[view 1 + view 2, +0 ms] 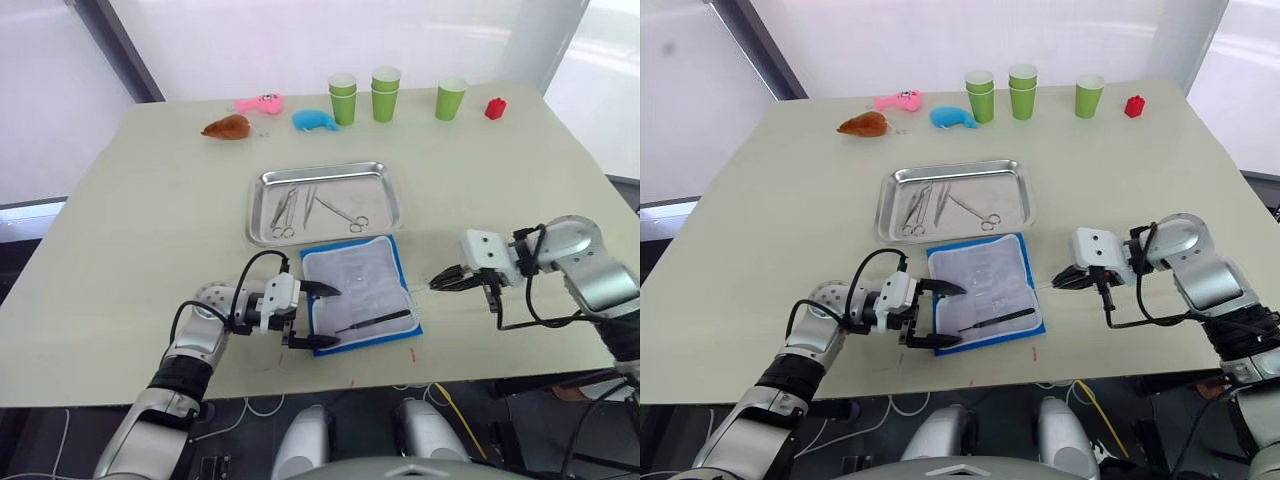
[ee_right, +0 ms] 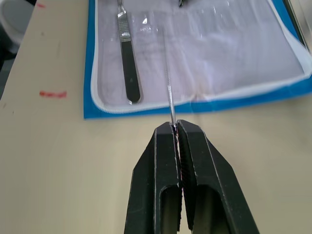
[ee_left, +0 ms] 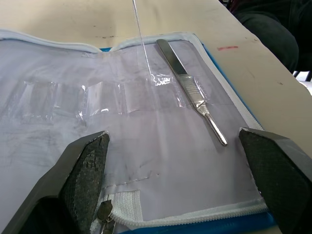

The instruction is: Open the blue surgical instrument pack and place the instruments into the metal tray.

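Observation:
The blue surgical instrument pack [image 1: 362, 268] lies open near the front of the table, whitish lining up. A flat silver handle [image 1: 375, 320] rests on its near part, seen close in the left wrist view [image 3: 192, 90]. My left gripper [image 1: 333, 317] is open at the pack's left edge, both fingers reaching over the pack's left part. Just right of the pack, my right gripper [image 2: 176, 127] is shut on a thin silver probe [image 2: 168, 83] whose far end lies on the lining. The metal tray [image 1: 378, 195] behind the pack holds several instruments [image 1: 285, 212].
Along the back edge stand three green cup stacks [image 1: 385, 92], a red block [image 1: 495, 108], a pink toy [image 1: 260, 103], a blue plush [image 1: 315, 120] and a brown toy [image 1: 227, 127]. Bare table lies on both sides of the tray.

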You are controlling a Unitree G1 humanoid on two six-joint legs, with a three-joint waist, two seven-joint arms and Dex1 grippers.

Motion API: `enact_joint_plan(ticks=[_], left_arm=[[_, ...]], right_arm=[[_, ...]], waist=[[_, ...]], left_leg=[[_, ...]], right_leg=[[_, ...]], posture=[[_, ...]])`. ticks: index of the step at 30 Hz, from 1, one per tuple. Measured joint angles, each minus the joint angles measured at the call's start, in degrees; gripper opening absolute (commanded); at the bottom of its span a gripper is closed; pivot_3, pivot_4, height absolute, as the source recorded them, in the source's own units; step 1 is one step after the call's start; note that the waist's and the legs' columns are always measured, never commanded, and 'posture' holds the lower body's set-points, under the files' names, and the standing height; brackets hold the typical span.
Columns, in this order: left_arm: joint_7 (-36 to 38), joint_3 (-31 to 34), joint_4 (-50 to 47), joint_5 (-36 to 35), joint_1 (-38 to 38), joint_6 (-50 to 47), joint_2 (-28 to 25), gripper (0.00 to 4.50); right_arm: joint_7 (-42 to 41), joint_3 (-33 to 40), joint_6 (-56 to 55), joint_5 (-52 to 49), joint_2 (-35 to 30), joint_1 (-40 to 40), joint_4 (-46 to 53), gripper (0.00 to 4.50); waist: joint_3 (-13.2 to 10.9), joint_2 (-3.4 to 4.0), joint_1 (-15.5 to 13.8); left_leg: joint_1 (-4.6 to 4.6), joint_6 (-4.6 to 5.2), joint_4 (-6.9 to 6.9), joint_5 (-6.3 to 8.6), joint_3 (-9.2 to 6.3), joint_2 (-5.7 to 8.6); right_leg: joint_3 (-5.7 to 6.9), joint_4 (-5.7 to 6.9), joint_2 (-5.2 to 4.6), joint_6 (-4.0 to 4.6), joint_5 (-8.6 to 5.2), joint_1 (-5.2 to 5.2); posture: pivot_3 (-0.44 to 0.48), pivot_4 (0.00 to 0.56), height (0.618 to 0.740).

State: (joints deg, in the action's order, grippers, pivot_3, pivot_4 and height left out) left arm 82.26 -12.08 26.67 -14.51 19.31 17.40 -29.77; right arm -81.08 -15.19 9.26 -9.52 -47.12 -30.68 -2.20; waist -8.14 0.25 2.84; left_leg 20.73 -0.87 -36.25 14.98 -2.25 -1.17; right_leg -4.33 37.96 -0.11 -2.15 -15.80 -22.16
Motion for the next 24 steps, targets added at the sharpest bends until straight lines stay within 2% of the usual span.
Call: enact_joint_plan(ticks=[11, 16, 21, 24], left_arm=[[0.02, -0.14, -0.14, 0.02, 0.17, -0.34, 0.00, 4.50], [-0.04, -0.15, -0.16, 0.03, 0.18, -0.46, 0.00, 4.50], [-0.06, -0.13, -0.21, 0.04, 0.14, -0.55, -0.01, 4.50], [-0.24, -0.08, -0.23, 0.14, 0.21, -0.74, -0.03, 4.50]], right_arm=[[-2.27, 3.74, -0.49, -2.72, -3.30, 2.50, -0.16, 0.03], [-1.72, 6.77, 3.24, -5.84, -4.30, 3.51, 0.66, 0.03], [3.88, 9.59, 12.83, -9.52, -2.27, 2.65, 3.33, 0.03], [11.47, 9.70, 20.24, -10.38, 3.26, -0.92, 3.53, 0.03]], waist=[[-0.04, -0.05, -0.25], [-0.05, -0.03, -0.24], [-0.05, -0.04, -0.21], [-0.07, -0.05, -0.26]], left_leg=[[0.01, 0.02, 0.00, 0.01, 0.01, -0.04], [0.01, 0.02, 0.00, 0.01, 0.04, -0.05], [0.00, 0.02, 0.00, 0.01, 0.09, -0.05], [0.00, 0.02, -0.01, 0.01, 0.05, -0.08]], right_leg=[[0.02, -0.04, 0.03, -0.02, -0.01, 0.00], [-0.04, -0.03, 0.05, -0.02, -0.01, 0.00], [-0.12, -0.04, 0.06, -0.03, 0.00, 0.00], [-0.09, -0.02, 0.09, -0.02, 0.00, -0.03]], posture=[[0.000, 0.150, 0.740], [0.000, 0.150, 0.740], [0.000, 0.150, 0.740], [0.000, 0.150, 0.740]])
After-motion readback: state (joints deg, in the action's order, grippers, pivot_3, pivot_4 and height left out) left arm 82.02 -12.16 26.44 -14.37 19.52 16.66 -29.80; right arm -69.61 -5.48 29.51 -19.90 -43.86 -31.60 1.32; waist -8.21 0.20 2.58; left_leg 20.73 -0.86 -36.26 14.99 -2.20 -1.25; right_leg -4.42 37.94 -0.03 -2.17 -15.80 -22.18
